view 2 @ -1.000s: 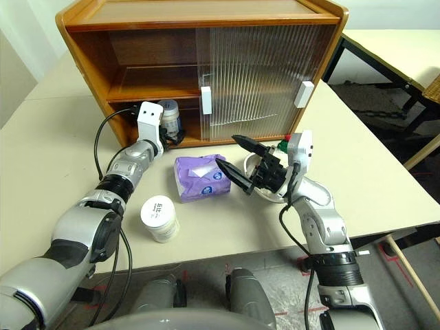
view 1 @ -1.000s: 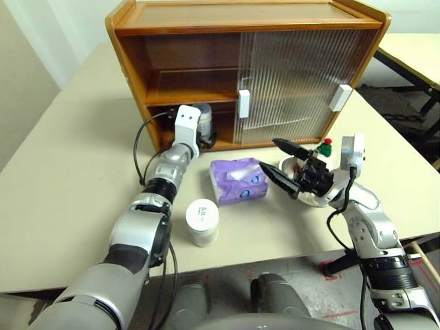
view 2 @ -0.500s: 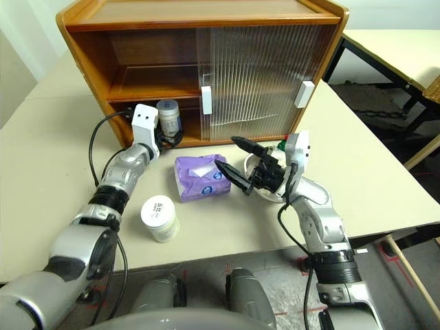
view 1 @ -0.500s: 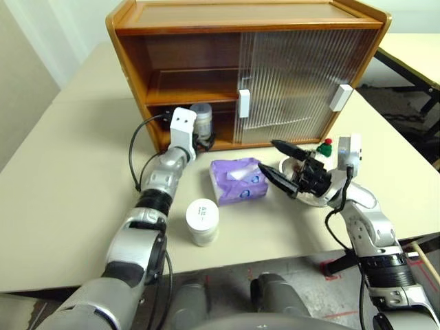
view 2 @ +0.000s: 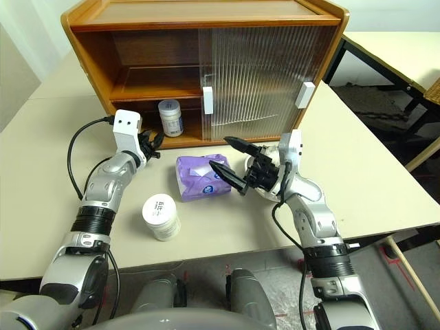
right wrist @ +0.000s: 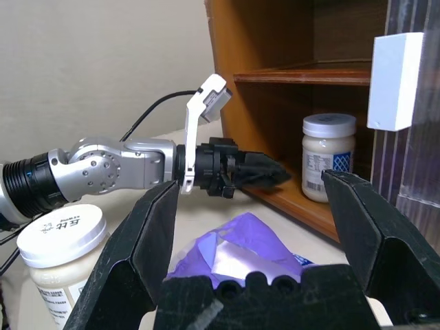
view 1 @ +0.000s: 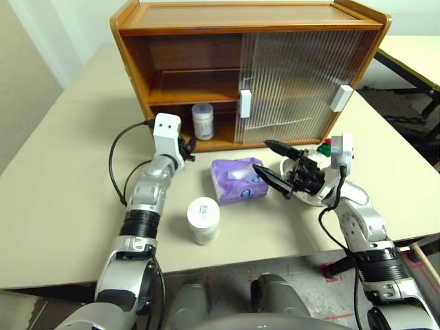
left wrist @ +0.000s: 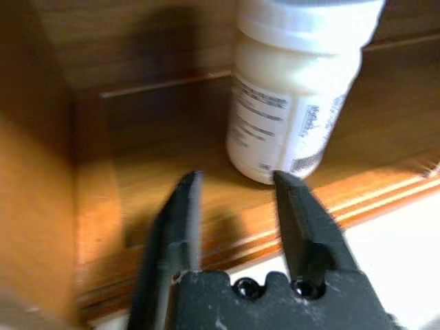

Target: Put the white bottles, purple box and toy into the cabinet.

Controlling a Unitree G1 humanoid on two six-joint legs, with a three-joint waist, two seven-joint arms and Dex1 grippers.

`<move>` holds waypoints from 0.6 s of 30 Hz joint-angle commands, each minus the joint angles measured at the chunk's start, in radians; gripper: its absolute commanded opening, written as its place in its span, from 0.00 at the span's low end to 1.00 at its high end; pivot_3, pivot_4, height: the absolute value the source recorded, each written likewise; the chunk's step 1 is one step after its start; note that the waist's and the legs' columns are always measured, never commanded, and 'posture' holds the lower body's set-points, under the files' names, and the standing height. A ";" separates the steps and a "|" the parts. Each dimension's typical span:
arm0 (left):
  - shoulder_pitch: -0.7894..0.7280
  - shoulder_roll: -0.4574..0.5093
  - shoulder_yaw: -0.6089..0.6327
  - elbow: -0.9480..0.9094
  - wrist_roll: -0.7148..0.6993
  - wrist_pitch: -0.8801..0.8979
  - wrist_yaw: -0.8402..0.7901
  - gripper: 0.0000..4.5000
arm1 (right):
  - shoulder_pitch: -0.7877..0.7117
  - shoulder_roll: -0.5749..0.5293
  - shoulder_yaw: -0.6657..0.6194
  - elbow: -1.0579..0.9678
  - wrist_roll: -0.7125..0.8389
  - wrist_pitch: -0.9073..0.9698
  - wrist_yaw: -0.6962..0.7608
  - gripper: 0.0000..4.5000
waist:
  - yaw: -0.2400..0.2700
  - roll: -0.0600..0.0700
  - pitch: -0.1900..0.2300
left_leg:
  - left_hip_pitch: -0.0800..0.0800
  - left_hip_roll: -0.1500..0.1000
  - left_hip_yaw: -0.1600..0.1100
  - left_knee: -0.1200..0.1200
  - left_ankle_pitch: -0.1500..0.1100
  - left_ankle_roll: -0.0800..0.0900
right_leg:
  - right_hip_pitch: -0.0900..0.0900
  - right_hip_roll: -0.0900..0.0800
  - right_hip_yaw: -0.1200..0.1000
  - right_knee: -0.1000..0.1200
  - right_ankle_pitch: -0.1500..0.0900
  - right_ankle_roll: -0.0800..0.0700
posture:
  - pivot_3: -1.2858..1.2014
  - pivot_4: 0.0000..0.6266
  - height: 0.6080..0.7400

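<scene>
Where the head views look down on the worktop (view 1: 62,172), the cabinet (view 1: 247,69) stands at its far side with the left half open and the ribbed doors (view 1: 295,82) slid over the right half. One bottle (view 1: 203,121) stands upright on the cabinet's bottom board, just left of the nearer door's white handle (view 1: 244,104). The left tool (view 1: 185,148) hangs just outside that opening, near the bottle but apart from it, fingers partly apart and gripping nothing. The second bottle (view 1: 203,220) stands on the worktop near the front edge, and the purple box (view 1: 238,180) lies just behind and to the right of it. The right tool (view 1: 269,163) hovers above the box's right end, spread wide and empty. Behind it a dish (view 1: 302,196) sits on the worktop, and the toy (view 1: 325,146) peeks out past the wrist, mostly hidden. In the left wrist view, the left tool's fingers (left wrist: 185,220) stand a narrow gap apart before the cabinet's lip, the bottle just beyond their tips, untouched. In the right wrist view, the right tool's fingers (right wrist: 148,240) frame the box from above, with the left tool pointing at the shelved bottle and the other bottle nearby.
</scene>
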 commanded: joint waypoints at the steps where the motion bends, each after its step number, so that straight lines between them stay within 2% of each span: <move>1: -0.002 -0.004 0.009 -0.011 0.000 0.010 0.027 0.17 | -0.008 0.002 0.005 0.020 -0.006 -0.017 0.012 1.00 | 0.000 0.000 0.000 | 0.000 0.000 0.000 0.000 0.000 -0.001 | 0.000 0.000 0.000 0.000 0.000 0.000 | 0.54 0.00 1.00; 3: -0.027 -0.014 0.016 0.023 -0.006 -0.001 0.042 0.01 | -0.007 0.003 0.006 0.021 -0.006 -0.018 0.014 1.00 | 0.000 0.000 0.000 | 0.000 0.000 0.000 0.001 -0.001 -0.002 | 0.000 0.000 0.000 0.000 0.000 0.000 | 0.54 0.00 1.00; 10: -0.119 -0.101 0.082 0.154 -0.079 -0.040 0.063 0.01 | -0.002 0.003 0.008 0.013 -0.002 -0.014 0.013 1.00 | 0.000 0.000 0.000 | -0.001 0.000 0.000 0.005 -0.002 -0.003 | 0.001 0.000 -0.001 0.000 0.000 0.001 | 0.53 0.00 1.00; 15: -0.132 -0.177 0.175 0.147 -0.171 -0.053 0.122 0.01 | 0.010 0.002 0.005 -0.002 -0.001 -0.013 0.001 1.00 | -0.004 -0.001 0.000 | -0.001 0.000 0.000 0.005 -0.002 -0.003 | 0.001 0.000 0.000 0.000 0.001 0.001 | 0.53 0.00 1.00; 18: -0.125 -0.191 0.186 0.129 -0.187 -0.057 0.135 0.01 | 0.016 0.001 0.007 -0.008 -0.002 -0.012 -0.001 1.00 | -0.004 -0.001 0.000 | -0.001 0.000 0.000 0.005 -0.002 -0.003 | 0.001 0.001 0.000 0.000 0.001 0.001 | 0.53 0.00 1.00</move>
